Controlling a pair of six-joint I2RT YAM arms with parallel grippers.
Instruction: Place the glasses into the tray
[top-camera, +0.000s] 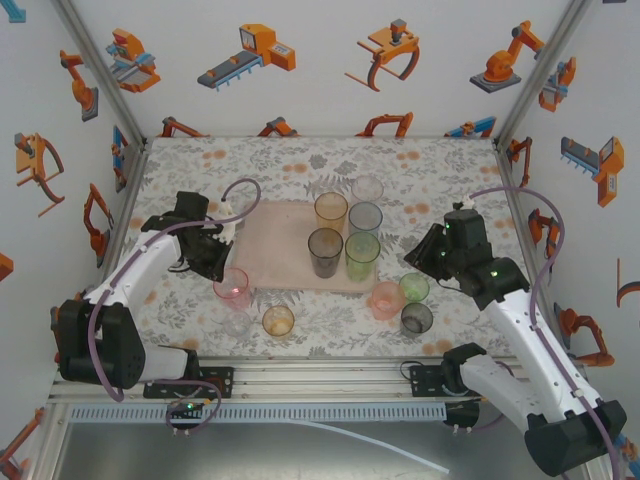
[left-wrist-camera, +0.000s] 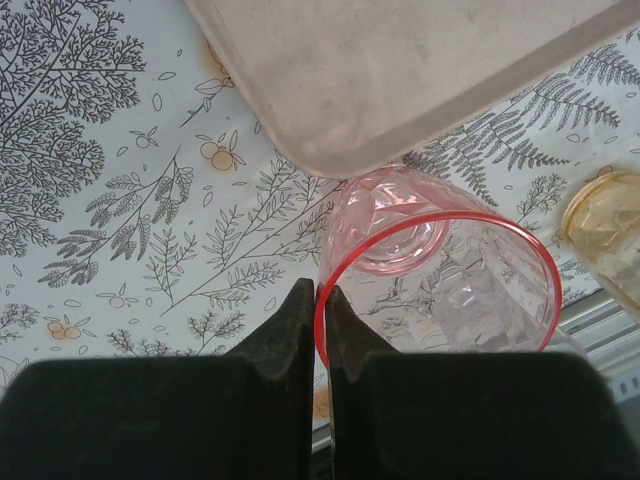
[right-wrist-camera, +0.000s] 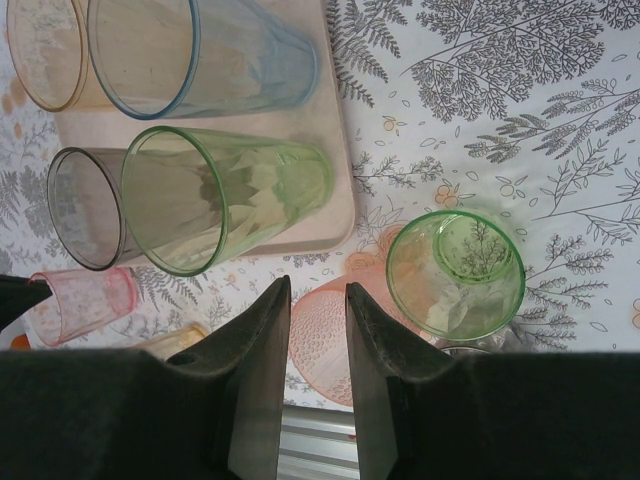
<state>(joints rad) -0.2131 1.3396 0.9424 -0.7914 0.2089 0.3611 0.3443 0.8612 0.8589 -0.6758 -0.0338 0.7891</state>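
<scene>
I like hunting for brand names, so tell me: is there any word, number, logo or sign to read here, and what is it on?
No readable text anywhere.
Walls: orange cartoon machines, no words.
Tablecloth: leaf and fruit print, no lettering.
Glasses and tray: no labels visible.
Left arm and right arm: no marking I can read.

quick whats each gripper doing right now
left gripper: shut on the rim of the pink glass
right gripper: open, holding nothing
</scene>
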